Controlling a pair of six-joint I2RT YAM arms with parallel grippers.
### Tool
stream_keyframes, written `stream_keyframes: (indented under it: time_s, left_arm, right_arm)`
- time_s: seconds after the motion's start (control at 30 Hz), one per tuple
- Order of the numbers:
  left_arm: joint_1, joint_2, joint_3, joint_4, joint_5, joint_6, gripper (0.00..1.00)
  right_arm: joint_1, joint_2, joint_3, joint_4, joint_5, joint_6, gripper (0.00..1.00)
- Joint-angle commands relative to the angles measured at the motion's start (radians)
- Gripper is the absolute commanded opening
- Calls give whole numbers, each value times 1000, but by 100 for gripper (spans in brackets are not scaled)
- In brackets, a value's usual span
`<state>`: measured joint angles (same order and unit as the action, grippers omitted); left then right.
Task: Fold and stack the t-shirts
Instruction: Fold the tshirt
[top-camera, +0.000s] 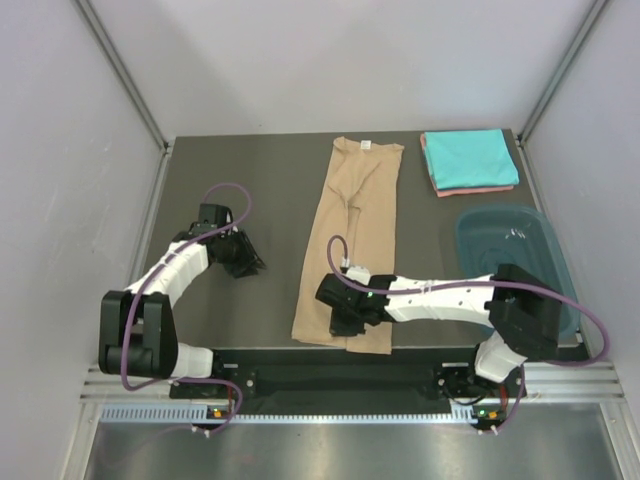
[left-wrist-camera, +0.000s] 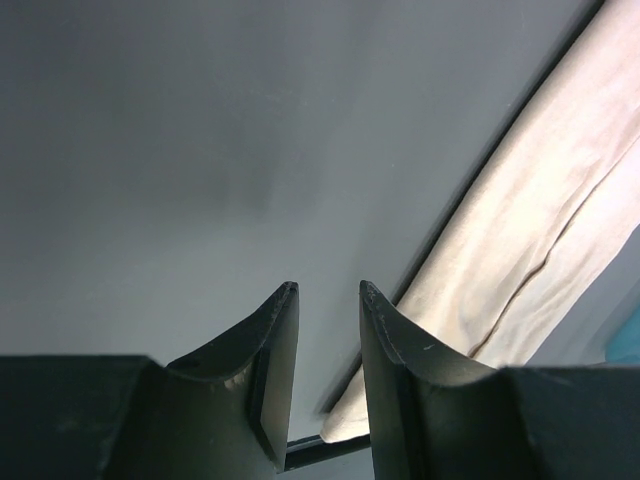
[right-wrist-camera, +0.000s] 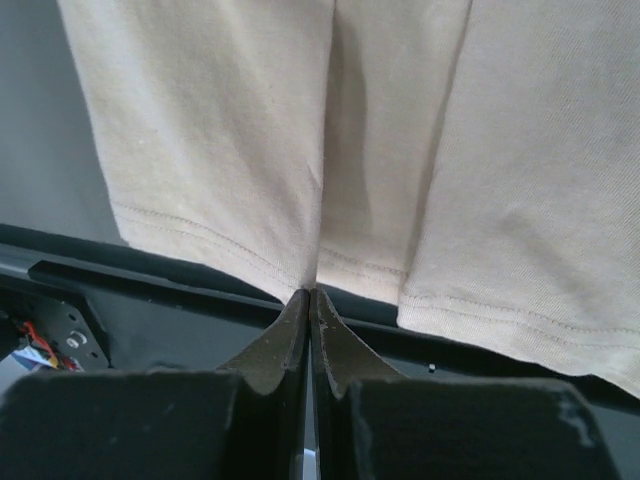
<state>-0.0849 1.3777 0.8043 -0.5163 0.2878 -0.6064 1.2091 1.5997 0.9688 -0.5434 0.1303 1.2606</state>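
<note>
at table (left-wrist-camera: 200, 150) edge, right fingers (right-wrist-camera: 285, 345) pinching tan t-shirt (right-wrist-camera: 200, 130) hem, left fingers (left-wrist-camera: 265, 350) spread, neck label (top-camera: 366, 145) unreadable

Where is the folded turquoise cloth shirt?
In the top view, the folded turquoise cloth shirt lies at the far right, atop a salmon-pink shirt, behind the dark teal plastic tub.

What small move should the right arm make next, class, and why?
Probably lift the near hem a little and start carrying it toward the collar end. The right pincer is shut on the hem of the tan t-shirt, which lies as a long narrow strip, not yet folded crosswise. The left pincer hangs open over the table beside it.
</note>
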Motion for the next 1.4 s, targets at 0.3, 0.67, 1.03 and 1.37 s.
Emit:
stream_keyframes:
  time_s: [0.3,0.67,1.03,1.37]
  left_arm:
    - [-3,-11,13,2,-16,16,37]
    - [-45,-124,-19,-21,-27,16,39]
    - [-254,-197,-76,-19,-45,-55,38]
    - [-338,-284,-198,-10,-41,-101,37]
  right_arm:
    - [38,-44,-21,-21,22,26,0]
    - [41,-55,-33,-55,58,36,0]
    - [40,-70,-51,-72,84,42,0]
    - [-5,-122,-13,-59,112,-81,25]
